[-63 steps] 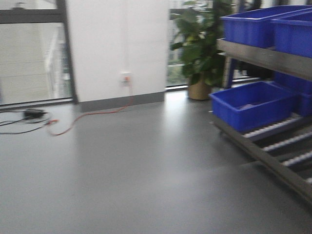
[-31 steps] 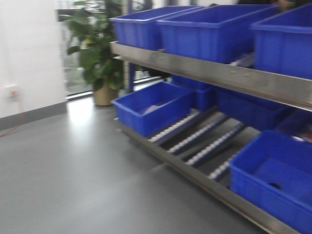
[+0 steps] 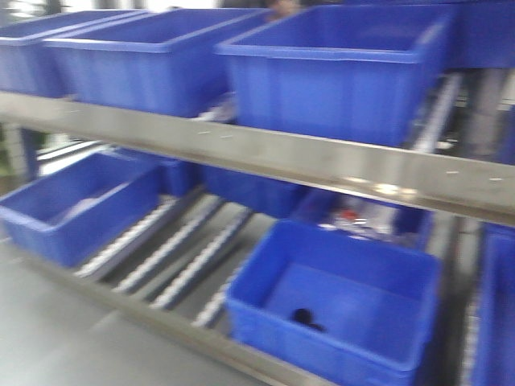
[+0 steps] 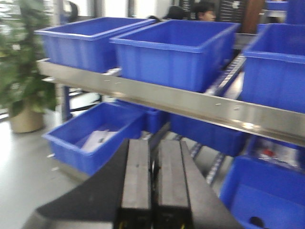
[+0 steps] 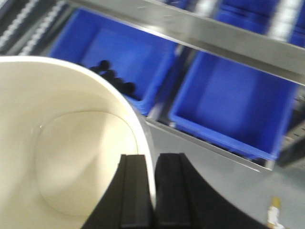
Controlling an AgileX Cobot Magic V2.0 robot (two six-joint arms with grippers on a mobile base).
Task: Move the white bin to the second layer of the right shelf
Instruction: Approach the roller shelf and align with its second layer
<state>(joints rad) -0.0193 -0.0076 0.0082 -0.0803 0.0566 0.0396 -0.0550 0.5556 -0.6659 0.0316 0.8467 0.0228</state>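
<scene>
Right fingers (image 5: 136, 191) pinch white bin (image 5: 57, 143) rim | left fingers (image 4: 137, 176) together, empty | risk: I clip bin on front rail (image 3: 265, 157), blue crates (image 3: 338, 80) crowding just above it; pinch slips.

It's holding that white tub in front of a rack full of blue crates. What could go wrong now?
1. The right gripper pinches only one wall of the white bin at its rim, so the bin might tilt or slip out.
2. Blue crates take most of the room. The open roller lanes between them look narrow, so the bin could knock a crate or the steel front rail going in.
</scene>
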